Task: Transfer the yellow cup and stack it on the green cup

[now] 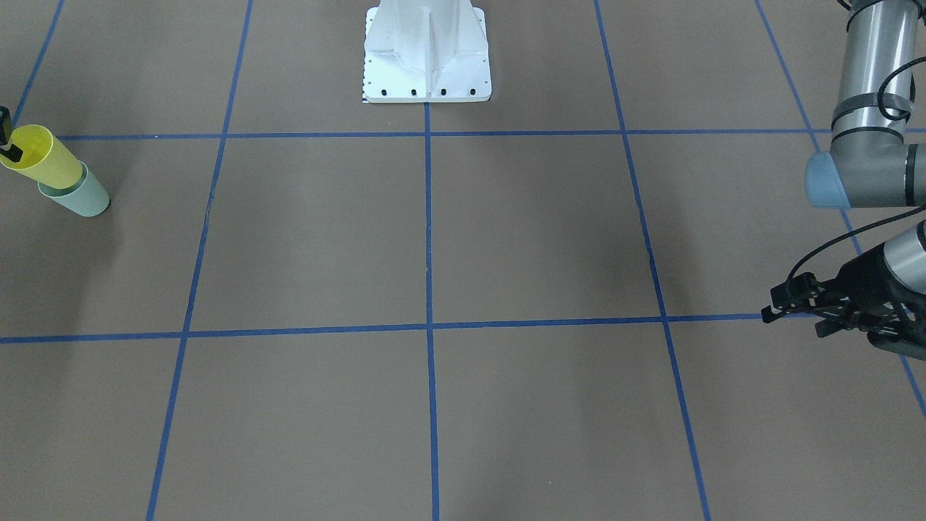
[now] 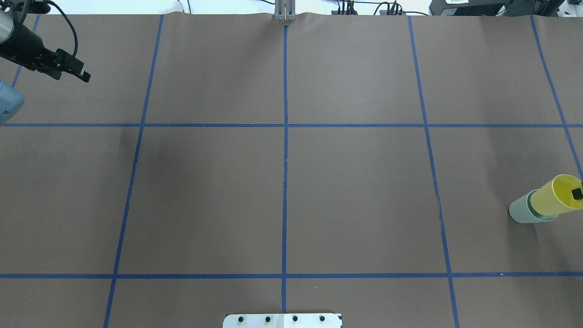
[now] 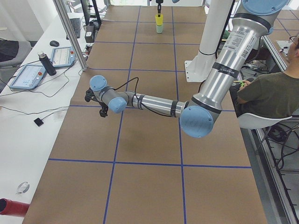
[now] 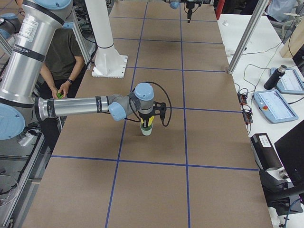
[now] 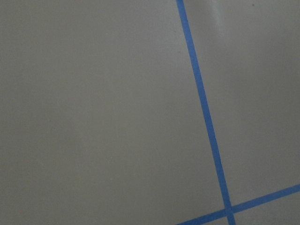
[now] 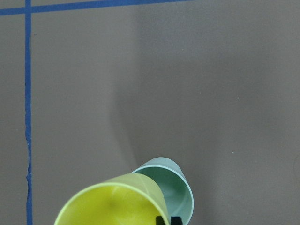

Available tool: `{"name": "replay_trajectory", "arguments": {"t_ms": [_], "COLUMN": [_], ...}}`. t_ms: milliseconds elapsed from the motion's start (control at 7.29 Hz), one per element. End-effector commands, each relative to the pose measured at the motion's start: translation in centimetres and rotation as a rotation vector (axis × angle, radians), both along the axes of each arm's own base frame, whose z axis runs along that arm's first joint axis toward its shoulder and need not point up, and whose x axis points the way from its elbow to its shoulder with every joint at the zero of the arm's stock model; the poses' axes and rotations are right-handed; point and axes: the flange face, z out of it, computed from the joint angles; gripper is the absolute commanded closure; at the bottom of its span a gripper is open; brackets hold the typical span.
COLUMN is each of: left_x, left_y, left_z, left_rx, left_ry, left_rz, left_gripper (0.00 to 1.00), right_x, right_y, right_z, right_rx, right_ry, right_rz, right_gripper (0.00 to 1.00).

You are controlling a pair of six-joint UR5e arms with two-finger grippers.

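Right pincer [image 2: 577, 193] on yellow cup [image 2: 550, 203]

The yellow cup [image 1: 45, 158] and the green cup [image 1: 85, 201] both look like smooth plastic with a soft, even sheen. The table [image 2: 355, 191] is covered in matt brown paper, faintly creased, with strips of smooth blue tape [image 2: 285, 182] stuck flat on it. The robot's base [image 1: 427, 54] is glossy white painted metal with dark bolt heads [image 1: 414, 92]. The left arm [image 1: 872, 65] has tubes of brushed silver metal, a pale blue plastic joint cap [image 1: 825, 182] with a dull shine, and the left gripper [image 1: 772, 304] in matt black.
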Motion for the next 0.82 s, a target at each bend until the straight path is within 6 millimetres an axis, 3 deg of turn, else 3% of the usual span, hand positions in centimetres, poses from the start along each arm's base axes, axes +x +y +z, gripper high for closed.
{"name": "replay_trajectory", "arguments": {"t_ms": [0, 274, 411, 685], "left_x": [-2.8, -8.7, -10.5, -14.1], "left_y": [-0.1, -0.4, 0.5, 4.2], "left_z": [1.5, 0.4, 1.1, 2.8], "left_rx": [0.104, 0.131, 0.102, 0.128], "left_ry": [-0.058, -0.111, -0.119, -0.139], "left_rz": [0.099, 0.097, 0.077, 0.095], "left_gripper": [0.00, 0.00, 0.00, 0.00], "right_x": [-0.2, -0.6, -1.1, -1.7], "right_y": [-0.1, -0.2, -0.5, -1.2], "right_z": [0.8, 0.9, 1.2, 1.0], "right_rx": [-0.008, -0.014, -0.020, -0.008], "right_ry": [0.015, 0.015, 0.018, 0.024], "right_rz": [-0.002, -0.006, -0.010, -0.014], "right_gripper": [1.00, 1.00, 1.00, 1.00]}}
